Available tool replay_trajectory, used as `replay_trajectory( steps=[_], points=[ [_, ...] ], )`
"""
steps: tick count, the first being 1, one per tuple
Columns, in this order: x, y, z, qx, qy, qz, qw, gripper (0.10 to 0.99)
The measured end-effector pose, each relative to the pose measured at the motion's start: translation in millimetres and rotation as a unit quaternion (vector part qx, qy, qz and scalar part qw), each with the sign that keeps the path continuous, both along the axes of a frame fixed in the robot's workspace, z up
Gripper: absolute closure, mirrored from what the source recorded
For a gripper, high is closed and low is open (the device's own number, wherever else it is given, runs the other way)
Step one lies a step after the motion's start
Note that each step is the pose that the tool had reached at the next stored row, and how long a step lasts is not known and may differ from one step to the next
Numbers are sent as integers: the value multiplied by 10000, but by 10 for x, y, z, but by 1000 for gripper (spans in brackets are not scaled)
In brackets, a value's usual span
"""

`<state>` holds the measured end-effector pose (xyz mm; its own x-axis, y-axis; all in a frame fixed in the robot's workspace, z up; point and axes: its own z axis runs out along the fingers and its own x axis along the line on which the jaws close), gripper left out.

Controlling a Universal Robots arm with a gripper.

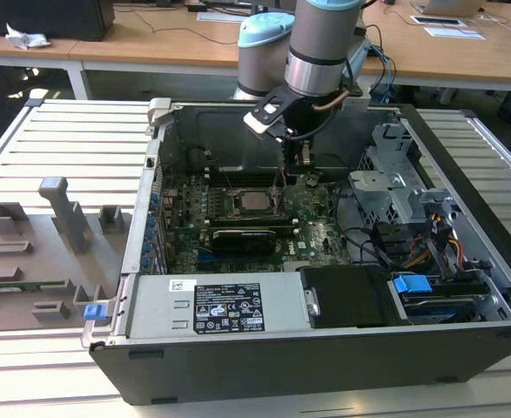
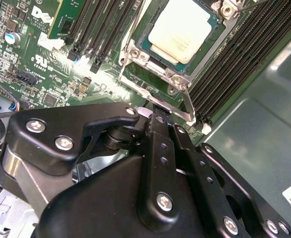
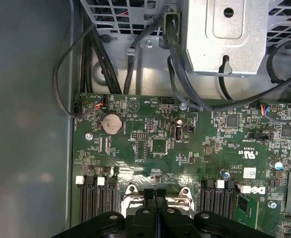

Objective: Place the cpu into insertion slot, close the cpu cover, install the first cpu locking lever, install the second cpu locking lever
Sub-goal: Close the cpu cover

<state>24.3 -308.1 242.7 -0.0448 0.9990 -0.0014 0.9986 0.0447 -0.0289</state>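
The arm reaches down into the open computer case [image 1: 325, 348], and its gripper [image 1: 297, 157] hangs low over the green motherboard [image 3: 160, 144]. In both wrist views the two black fingers [image 3: 147, 198] are pressed flat against each other with only a thin seam between them. In the second wrist view the gripper's [image 2: 152, 115] tip sits right at the raised edge of the silver cpu cover [image 2: 177, 110], which runs along the near edge of the socket. Whether the fingers actually pinch that edge or merely touch it, I cannot tell.

Just beyond the fingertips lies the cpu [image 2: 182, 29], its pale metal top facing up, already seated in the insertion slot [image 2: 214, 22]. The cpu cover [image 2: 135, 57] still stands open, so the chip lies uncovered. Long black memory slots [image 2: 234, 54] flank the socket on both sides of the gripper. Further ahead of the gripper in the first wrist view, a round coin battery [image 3: 111, 123] sits on the board, well apart from the fingers
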Motion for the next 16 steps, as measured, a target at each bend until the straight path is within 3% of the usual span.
replay_trajectory(
  steps=[16],
  points=[
    [-115,0,-1,0,0,1,10000,980]
  ],
)
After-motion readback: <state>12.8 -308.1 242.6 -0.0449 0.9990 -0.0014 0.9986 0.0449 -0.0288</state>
